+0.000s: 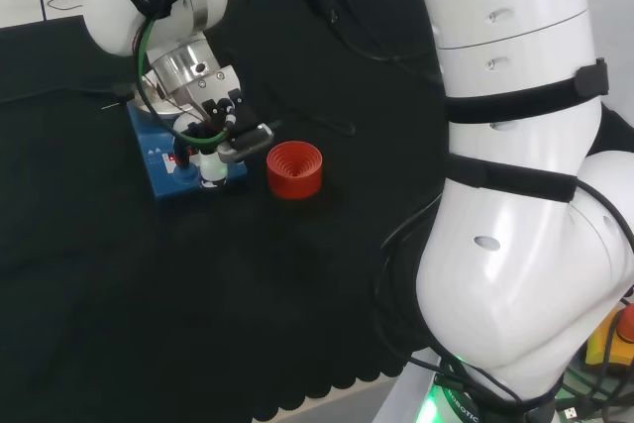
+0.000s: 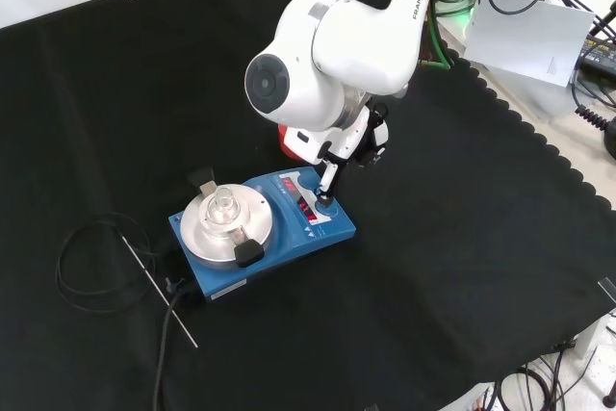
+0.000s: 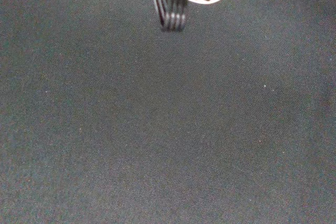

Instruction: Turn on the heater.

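From the front view, nearest me is the blue heater (image 2: 265, 228) on the black cloth (image 2: 462, 267), a small clear glass piece (image 2: 224, 207) on its round metal plate. Just past it, my hand (image 2: 332, 185) reaches down, a fingertip on the control panel (fingers look mostly extended, gripping nothing). Behind that, the red ribbed stand (image 1: 294, 167) sits just beside the heater.

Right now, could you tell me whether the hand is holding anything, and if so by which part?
Nothing is held. The hand is over the front panel of the blue heater, one finger reaching down to its controls; whether it touches cannot be told.
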Robot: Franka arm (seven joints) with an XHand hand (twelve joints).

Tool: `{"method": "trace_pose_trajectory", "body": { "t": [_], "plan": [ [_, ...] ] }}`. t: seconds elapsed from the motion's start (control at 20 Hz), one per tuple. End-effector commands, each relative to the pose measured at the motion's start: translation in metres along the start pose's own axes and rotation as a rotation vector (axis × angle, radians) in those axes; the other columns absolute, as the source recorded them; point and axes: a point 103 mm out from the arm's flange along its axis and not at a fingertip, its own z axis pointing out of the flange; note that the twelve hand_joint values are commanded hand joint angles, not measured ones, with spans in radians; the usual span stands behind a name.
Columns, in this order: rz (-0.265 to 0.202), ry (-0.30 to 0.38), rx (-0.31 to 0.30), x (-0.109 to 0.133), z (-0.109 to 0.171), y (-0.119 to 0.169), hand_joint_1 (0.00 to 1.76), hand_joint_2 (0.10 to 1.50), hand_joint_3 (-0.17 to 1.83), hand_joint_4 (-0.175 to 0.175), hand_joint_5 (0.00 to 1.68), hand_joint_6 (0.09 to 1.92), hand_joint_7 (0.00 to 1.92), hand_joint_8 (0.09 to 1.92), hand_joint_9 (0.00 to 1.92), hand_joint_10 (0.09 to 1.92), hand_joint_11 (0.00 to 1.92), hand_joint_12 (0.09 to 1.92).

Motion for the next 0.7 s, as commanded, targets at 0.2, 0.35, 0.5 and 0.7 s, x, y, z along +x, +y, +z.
{"method": "trace_pose_trajectory", "body": {
  "t": [0.2,0.35,0.5,0.7],
  "plan": [
    [0.002,0.005,0.009,-0.004,0.004,-0.001,1.43,0.66,1.12,-0.036,0.33,0.42,1.40,1.64,1.54,1.51,1.05,1.38],
    [0.001,0.008,0.006,-0.005,0.004,-0.002,1.43,0.67,1.12,-0.037,0.33,0.42,1.40,1.64,1.54,1.51,1.05,1.38],
    [0.001,0.008,-0.001,-0.005,0.001,-0.005,1.43,0.66,1.12,-0.037,0.33,0.43,1.40,1.64,1.54,1.51,1.05,1.38],
    [0.006,0.017,-0.023,-0.009,-0.009,-0.017,1.43,0.66,1.12,-0.037,0.33,0.44,1.40,1.64,1.54,1.51,1.05,1.38]
  ]
}}
